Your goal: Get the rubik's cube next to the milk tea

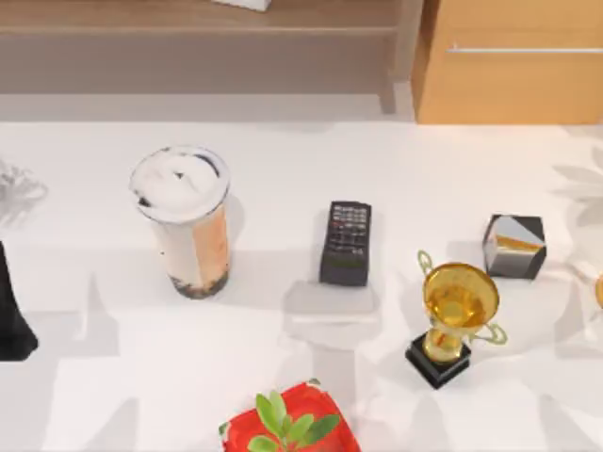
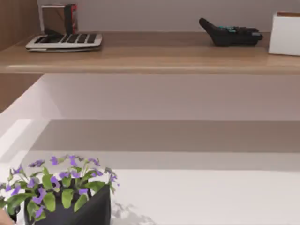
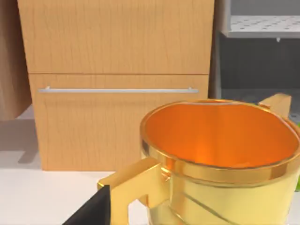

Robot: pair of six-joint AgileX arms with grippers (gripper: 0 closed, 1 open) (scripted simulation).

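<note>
The milk tea (image 1: 184, 221), a tall clear cup with a white foamy top, orange-beige drink and dark pearls at its base, stands upright left of the table's middle. The rubik's cube is at the table's right. My left arm is a dark shape (image 1: 11, 320) at the table's left edge, well away from the cup. A dark sliver of my right gripper (image 3: 91, 211) juts in beside a gold cup in the right wrist view.
A black remote (image 1: 347, 242) lies mid-table. The rubik's cube with grey and orange faces (image 1: 514, 247) sits at the right. A gold trophy (image 1: 455, 320) stands near it. A red pot with a green plant (image 1: 292, 428) is at the front edge. A purple-flowered plant (image 2: 61, 192) shows below a wooden shelf (image 2: 150, 58).
</note>
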